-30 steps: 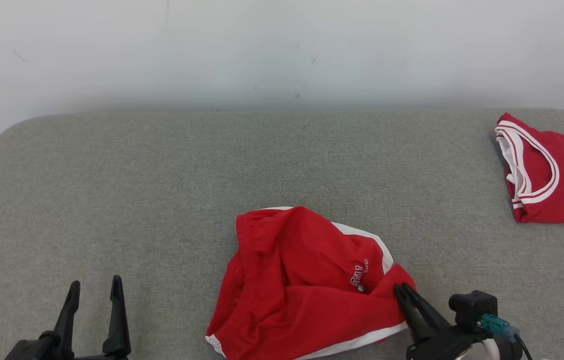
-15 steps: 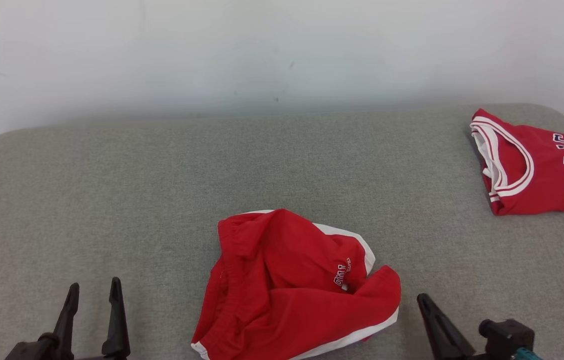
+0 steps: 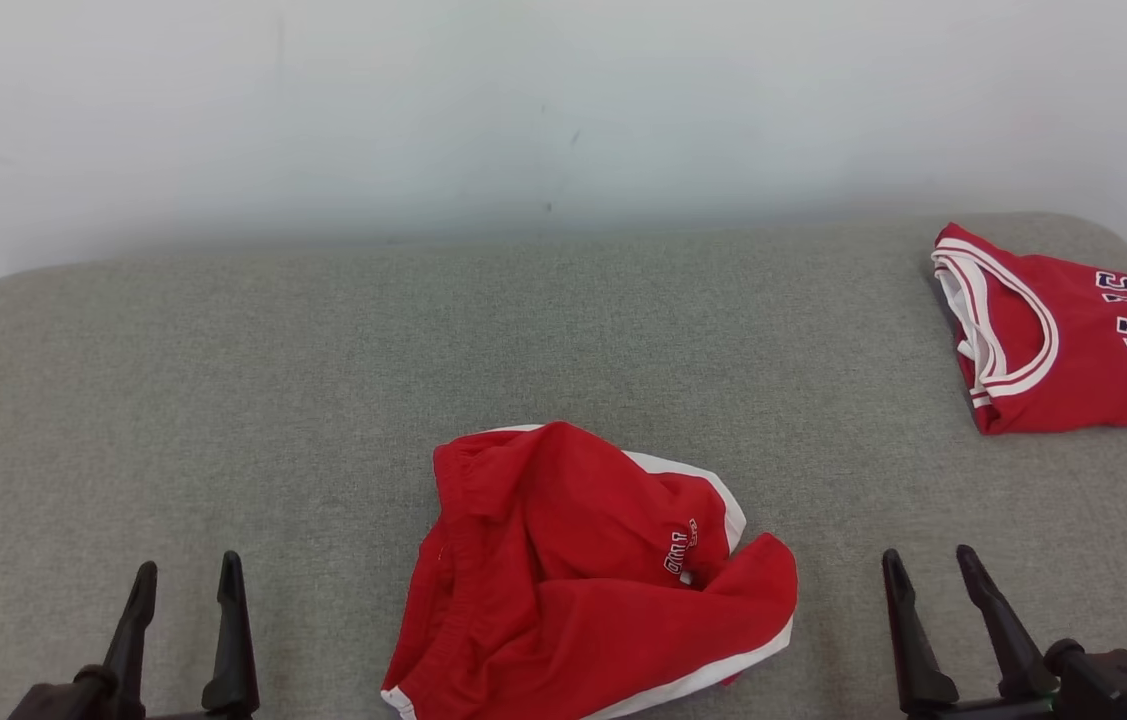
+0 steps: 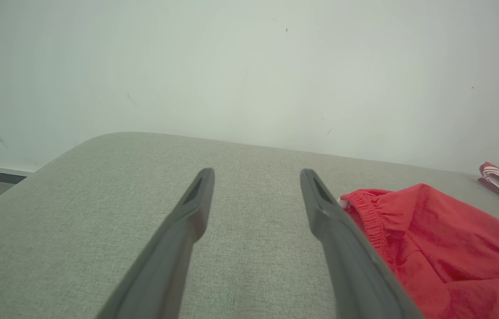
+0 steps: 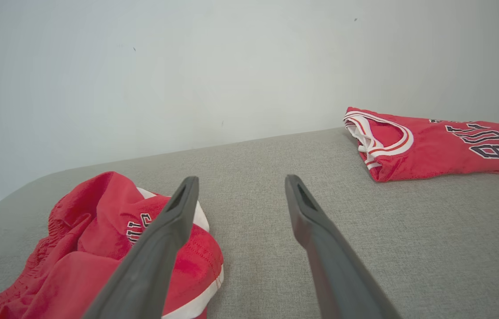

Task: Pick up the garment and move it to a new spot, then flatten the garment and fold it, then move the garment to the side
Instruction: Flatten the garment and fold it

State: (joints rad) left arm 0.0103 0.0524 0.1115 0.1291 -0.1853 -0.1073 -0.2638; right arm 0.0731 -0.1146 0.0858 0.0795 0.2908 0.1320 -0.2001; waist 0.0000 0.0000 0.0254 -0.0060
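The bench (image 3: pixel 223 380) runs wide in front of me, its far edge meeting a pale wall (image 3: pixel 523 100), with a rounded corner at the far left and another at the far right. The red shorts (image 3: pixel 573 580) lie crumpled near the front, about midway across. There is broad bare fabric to their left and behind them, and a smaller free strip to their right. A folded red jersey (image 3: pixel 1073 350) takes the far right corner, well apart from the shorts.

The left tool (image 3: pixel 188 565) sits low at the front left, fingers spread, nothing between them, with bare bench around it. The right tool (image 3: pixel 928 555) is low at the front right, also spread and empty, near the shorts' right edge but not touching.

The elastic waistband (image 3: pixel 448 520) faces my left and runs from far to near, so the heap's length goes left to right, with the white-trimmed leg hems toward the right tool. One leg is folded over the other.

The shorts' near edge is cut off by the bottom of the head view. Their small white lettering is too fine to read. The jersey runs off the right edge, its dark lettering partly cropped.
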